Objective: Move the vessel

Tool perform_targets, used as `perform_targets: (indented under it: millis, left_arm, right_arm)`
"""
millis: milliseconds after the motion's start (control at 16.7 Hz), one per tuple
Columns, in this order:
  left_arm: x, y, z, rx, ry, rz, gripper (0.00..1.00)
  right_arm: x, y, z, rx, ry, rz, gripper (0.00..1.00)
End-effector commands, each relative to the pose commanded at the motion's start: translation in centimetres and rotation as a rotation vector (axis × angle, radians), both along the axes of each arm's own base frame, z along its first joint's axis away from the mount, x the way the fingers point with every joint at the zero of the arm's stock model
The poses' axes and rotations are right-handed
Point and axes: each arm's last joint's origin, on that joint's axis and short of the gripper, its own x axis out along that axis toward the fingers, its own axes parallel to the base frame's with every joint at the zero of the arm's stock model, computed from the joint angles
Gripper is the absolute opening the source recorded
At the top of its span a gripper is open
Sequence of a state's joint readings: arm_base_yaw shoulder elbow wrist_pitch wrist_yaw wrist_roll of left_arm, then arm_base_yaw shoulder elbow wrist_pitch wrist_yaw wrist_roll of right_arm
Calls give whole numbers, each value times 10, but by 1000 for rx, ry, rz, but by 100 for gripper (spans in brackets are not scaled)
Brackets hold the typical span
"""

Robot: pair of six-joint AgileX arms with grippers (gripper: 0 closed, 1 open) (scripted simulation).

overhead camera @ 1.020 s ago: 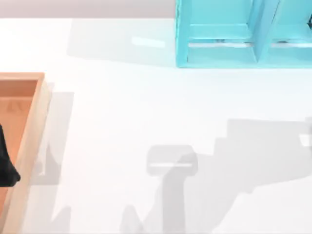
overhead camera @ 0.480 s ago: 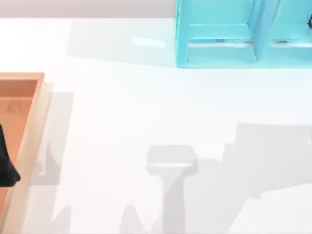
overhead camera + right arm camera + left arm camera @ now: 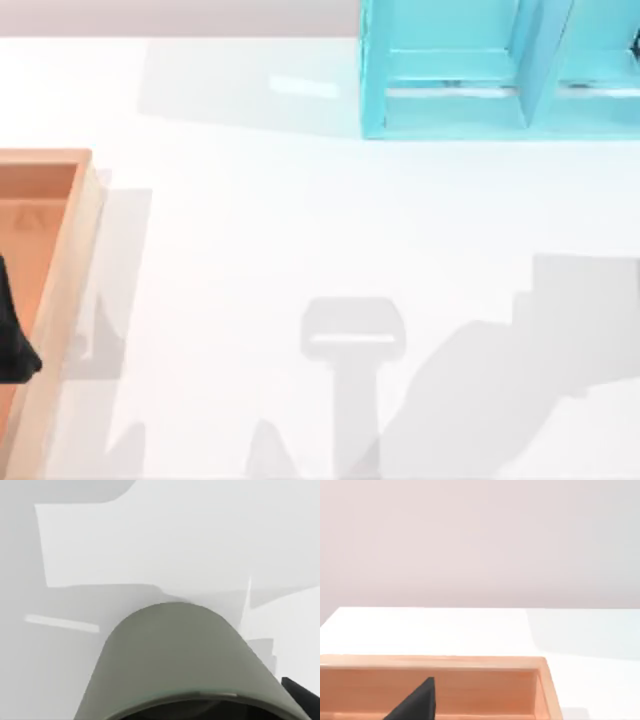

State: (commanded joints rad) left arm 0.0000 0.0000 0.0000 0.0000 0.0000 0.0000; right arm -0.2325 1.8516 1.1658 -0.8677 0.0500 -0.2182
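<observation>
The vessel [image 3: 180, 655] is a plain olive-grey cup that looms close in the right wrist view, above the white table. My right gripper [image 3: 195, 712] is shut on it, and one dark finger [image 3: 302, 697] shows against its side. The cup's lower part is hidden. My left gripper [image 3: 12, 340] is a dark shape at the left edge of the top view, over the wooden tray [image 3: 70, 260]. The left wrist view shows its dark fingertip [image 3: 417, 702] above the tray's [image 3: 445, 662] inside.
A cyan shelf unit [image 3: 500, 70] stands at the back right of the table. The wooden tray lies along the left edge. Grey arm shadows [image 3: 560, 330] fall on the white tabletop at the front and right.
The large shadow at the right of the top view has slid further right and toward the front. A pale piece at the right edge has gone. The left arm has not moved.
</observation>
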Motion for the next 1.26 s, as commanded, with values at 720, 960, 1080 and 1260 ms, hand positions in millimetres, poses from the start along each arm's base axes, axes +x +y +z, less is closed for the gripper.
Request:
perform_targets:
  millis: [720,960,1080,1260]
  left_arm:
    - [0,0,0,0,0,0,100]
    - [0,0,0,0,0,0,100]
    - [0,0,0,0,0,0,100]
    - [0,0,0,0,0,0,100]
  right_arm:
    - [0,0,0,0,0,0,75]
    - [0,0,0,0,0,0,100]
    - [0,0,0,0,0,0,100]
    - [0,0,0,0,0,0,100]
